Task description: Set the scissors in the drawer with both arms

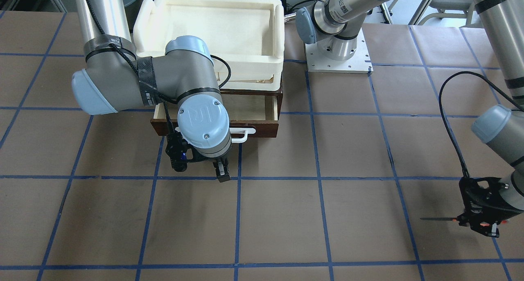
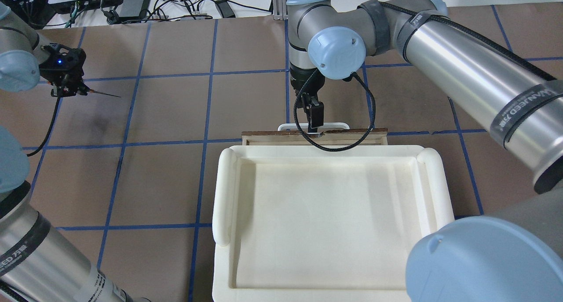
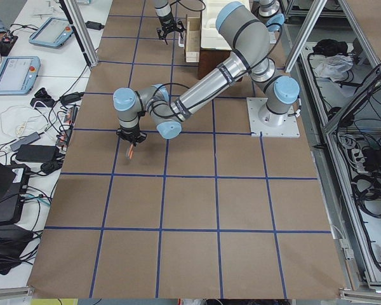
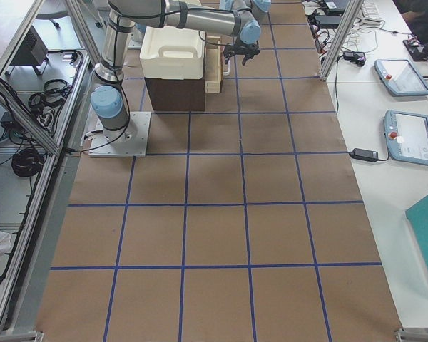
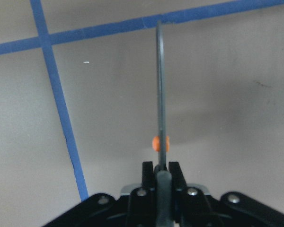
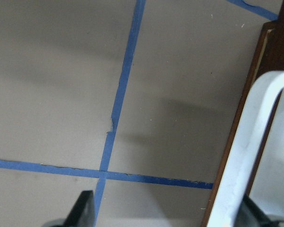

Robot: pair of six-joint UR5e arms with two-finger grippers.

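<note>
My left gripper [image 1: 479, 223] is shut on the scissors' handles and holds them level just above the table, far from the drawer. The dark blades [image 1: 436, 219] stick out sideways. In the left wrist view the scissors [image 5: 160, 94] point straight ahead, with an orange pivot spot. In the overhead view they [image 2: 104, 93] are at the far left. The brown drawer [image 1: 266, 130] is pulled open and its pale inside shows. My right gripper [image 1: 221, 171] is open and empty, just in front of the white handle [image 1: 244, 134]. The handle [image 6: 246, 156] lies close beside one finger [image 6: 83, 208]'s opposite.
A white foam tray [image 1: 278, 39] sits on top of the cabinet above the drawer and covers most of it from overhead [image 2: 222, 196]. The left arm's base plate [image 1: 339, 58] stands beside the cabinet. The brown table has a blue tape grid.
</note>
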